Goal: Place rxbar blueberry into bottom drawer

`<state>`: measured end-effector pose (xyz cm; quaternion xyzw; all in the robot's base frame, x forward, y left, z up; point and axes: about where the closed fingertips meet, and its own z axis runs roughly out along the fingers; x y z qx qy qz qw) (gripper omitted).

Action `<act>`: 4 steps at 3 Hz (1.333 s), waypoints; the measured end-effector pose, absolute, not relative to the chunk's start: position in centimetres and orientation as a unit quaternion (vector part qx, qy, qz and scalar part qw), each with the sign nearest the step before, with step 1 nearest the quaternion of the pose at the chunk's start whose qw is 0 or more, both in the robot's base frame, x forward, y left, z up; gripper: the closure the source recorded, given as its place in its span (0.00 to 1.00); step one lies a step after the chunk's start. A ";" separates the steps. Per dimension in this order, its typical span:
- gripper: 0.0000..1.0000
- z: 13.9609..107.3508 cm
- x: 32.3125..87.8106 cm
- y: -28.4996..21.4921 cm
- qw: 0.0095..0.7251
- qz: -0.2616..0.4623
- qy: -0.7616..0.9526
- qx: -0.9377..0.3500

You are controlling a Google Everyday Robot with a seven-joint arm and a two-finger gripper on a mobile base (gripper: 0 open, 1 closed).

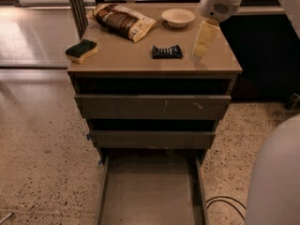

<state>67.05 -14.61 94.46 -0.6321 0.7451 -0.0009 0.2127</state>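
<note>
The rxbar blueberry [167, 51], a small dark navy bar, lies flat near the middle of the cabinet top [122, 62]. My gripper [202, 45] hangs from the white wrist at the top right, its pale fingers pointing down well above the cabinet top. It is to the right of the bar and apart from it. The bottom drawer [151, 191] is pulled out at the foot of the cabinet, its flat floor bare.
A brown-and-cream snack bag [123, 21] and a white bowl [177, 17] sit at the back of the cabinet top. A green-and-yellow sponge [81, 50] lies at its left edge. A black cable [225, 203] lies on the speckled floor.
</note>
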 end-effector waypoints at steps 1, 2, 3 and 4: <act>0.00 94.3 69.0 -13.4 0.221 0.004 0.737 -0.639; 0.00 93.5 70.9 -12.4 0.221 0.012 0.733 -0.644; 0.00 91.9 72.6 -11.5 0.213 0.020 0.733 -0.646; 0.00 89.7 73.8 -11.0 0.201 0.033 0.737 -0.644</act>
